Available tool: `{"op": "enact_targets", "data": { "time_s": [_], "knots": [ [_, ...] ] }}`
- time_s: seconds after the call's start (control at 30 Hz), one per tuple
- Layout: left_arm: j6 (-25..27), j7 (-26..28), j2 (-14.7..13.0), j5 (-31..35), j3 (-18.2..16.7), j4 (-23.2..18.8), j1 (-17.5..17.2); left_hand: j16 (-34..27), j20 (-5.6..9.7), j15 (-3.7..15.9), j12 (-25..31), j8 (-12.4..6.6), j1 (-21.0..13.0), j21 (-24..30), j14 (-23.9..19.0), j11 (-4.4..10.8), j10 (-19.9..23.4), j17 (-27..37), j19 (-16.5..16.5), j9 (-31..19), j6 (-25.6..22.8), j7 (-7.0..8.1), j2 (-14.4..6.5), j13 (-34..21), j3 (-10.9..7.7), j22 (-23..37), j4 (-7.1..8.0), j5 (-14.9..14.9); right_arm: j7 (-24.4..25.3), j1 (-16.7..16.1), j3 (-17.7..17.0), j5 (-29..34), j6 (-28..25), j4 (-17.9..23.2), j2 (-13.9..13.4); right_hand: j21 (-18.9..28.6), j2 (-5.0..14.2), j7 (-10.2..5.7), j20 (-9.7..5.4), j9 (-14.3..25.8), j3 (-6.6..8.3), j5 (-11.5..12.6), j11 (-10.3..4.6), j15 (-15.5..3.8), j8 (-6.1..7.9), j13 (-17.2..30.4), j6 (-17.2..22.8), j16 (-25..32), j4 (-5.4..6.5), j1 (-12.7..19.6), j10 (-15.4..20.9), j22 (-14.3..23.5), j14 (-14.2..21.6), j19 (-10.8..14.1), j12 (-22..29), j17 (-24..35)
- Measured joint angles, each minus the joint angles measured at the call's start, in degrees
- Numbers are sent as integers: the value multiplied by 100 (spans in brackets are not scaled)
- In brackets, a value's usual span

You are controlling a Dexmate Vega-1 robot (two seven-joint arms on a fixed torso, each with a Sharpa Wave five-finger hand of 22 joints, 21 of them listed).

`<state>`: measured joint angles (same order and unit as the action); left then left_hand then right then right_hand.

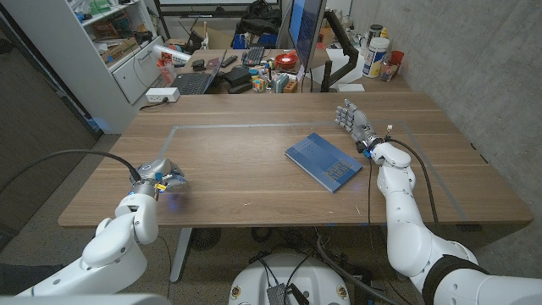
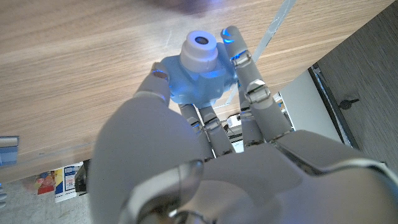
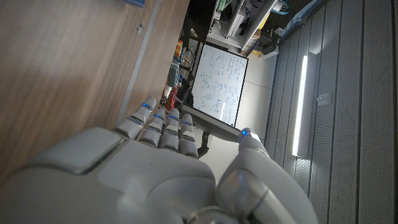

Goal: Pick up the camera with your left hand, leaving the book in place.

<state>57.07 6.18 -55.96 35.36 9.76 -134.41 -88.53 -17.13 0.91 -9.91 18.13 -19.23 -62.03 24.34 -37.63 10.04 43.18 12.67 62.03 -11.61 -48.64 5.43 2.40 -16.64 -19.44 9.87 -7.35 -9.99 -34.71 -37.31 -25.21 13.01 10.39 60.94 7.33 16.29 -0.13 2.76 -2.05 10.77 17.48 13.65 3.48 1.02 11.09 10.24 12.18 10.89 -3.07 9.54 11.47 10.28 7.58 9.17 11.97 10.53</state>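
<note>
1. The fingers (image 2: pixel 247 74) of the left hand (image 2: pixel 205 155) are seen in the left wrist view curled around a small pale blue camera (image 2: pixel 199 78), with the thumb on one side and the other fingers on the opposite side; the camera is gripped between them.
2. The camera is made of smooth, glossy plastic with a rounded body and a short white cylindrical lens barrel, the dark round lens being turned toward the wrist camera, away from the wood surface.
3. In the head view the left hand (image 1: pixel 161 180) with the camera (image 1: pixel 169 180) is found at the near left part of the bench (image 1: pixel 237 152), close to its front edge; whether the camera is lifted clear of the wood cannot be told.
4. The right hand (image 1: pixel 356 121) is held upright at the far right of the bench, fingers extended and slightly apart, with nothing grasped.
5. A flat rectangular blue book (image 1: pixel 323 161) is laid closed on the bench, just beside the right arm, with its long axis running diagonally from far left to near right.
6. The bench is of brown wood with a visible straight grain and a matte finish.
</note>
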Motion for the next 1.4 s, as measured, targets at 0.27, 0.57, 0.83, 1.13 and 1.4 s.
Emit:
{"op": "enact_targets", "data": {
  "time_s": [0.27,0.57,0.83,1.13,1.4],
  "knots": [
    [-34,27,17,44,-21,-62,-7,20,10,-24,-34,0,0,0,-24,20,21,0,10,1,-26,-26,0,-27,0,0,0,0,-24,-3,-3,-14,4,4,-10,-36,0,0,0,0,0,0,0,0,0,0,0,0,0,0,0,0,0,0,0,0],
    [-195,62,70,66,-76,-111,10,22,9,-28,-38,0,0,0,-28,-9,53,26,9,2,-31,-31,0,-29,-1,0,1,2,-34,-3,-14,-26,8,16,-24,-44,1,0,-3,0,-10,0,0,0,0,0,0,0,-10,-1,0,-1,0,2,0,0],
    [-311,71,123,110,-103,-139,56,38,40,-62,-55,0,0,0,-62,11,72,27,41,0,-63,-22,0,-55,-41,0,6,14,-36,-2,-23,-40,16,23,-32,-44,47,0,-32,0,-18,0,0,31,0,0,0,0,-17,-46,0,-1,31,31,0,0],
    [-411,55,176,212,-142,-211,81,-9,95,-176,-84,1,0,0,-176,-10,112,53,90,-27,-91,-30,0,-81,-97,14,-16,17,-34,9,-38,-53,35,22,-35,-44,46,0,-31,0,-17,0,0,31,0,0,0,0,-17,-46,-1,-1,31,31,0,-1],
    [-428,4,208,344,-205,-321,45,-52,135,-266,-119,1,0,-22,-267,-10,112,53,89,-27,-91,-30,0,-118,-98,14,-17,-1,-17,14,-45,-56,53,-12,-35,-83,46,0,-31,0,-17,0,0,31,0,0,0,0,-17,-46,-1,-1,31,31,0,-1]
  ]
}}
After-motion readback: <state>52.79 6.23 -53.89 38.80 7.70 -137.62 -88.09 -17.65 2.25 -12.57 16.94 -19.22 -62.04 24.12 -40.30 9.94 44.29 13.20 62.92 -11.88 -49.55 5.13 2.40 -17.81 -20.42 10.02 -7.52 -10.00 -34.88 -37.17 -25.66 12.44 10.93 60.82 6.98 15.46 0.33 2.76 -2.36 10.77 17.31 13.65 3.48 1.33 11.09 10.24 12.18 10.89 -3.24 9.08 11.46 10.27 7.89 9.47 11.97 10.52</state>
